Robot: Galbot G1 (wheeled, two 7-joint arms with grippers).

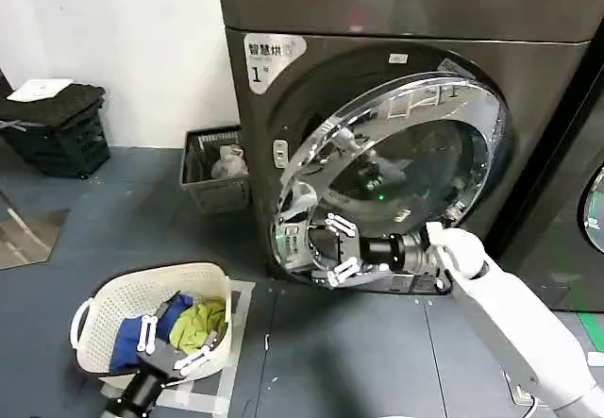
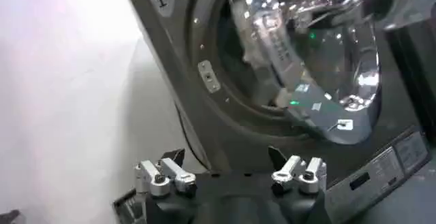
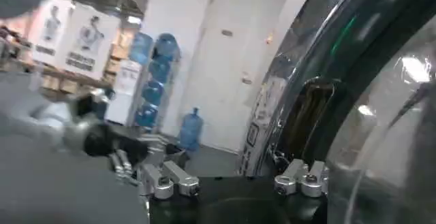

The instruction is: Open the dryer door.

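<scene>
The right claw [image 1: 332,245] reaches in low at the front of the dark grey dryer [image 1: 283,154], its fingers spread apart and holding nothing, and the dryer door [image 1: 396,168] sits just above and behind it, touching or nearly touching the upper finger. The door is already swung partway out: its free edge stands off the machine front directly over the claw, and the hinged side lies farther along the right arm's side. So the move ahead, as I judge it, turns on that free edge lying right at the claw's fingertips, with the rim curving up and away from it; pushing or hooking outward from there should widen the swing. The right claw is far nearer the door; the left claw [image 1: 175,342] hangs well below and away, over a white laundry basket [image 1: 113,295] of clothes, fingers also apart and empty. The head view gives the whole ring and how far the door is ajar. The left wrist view looks up past its own open fingers [image 2: 163,176] at the door's [image 2: 306,48] glass and the "1" label. The right wrist view shows the chrome rim [image 3: 320,75] right alongside its fingers [image 3: 303,178].
</scene>
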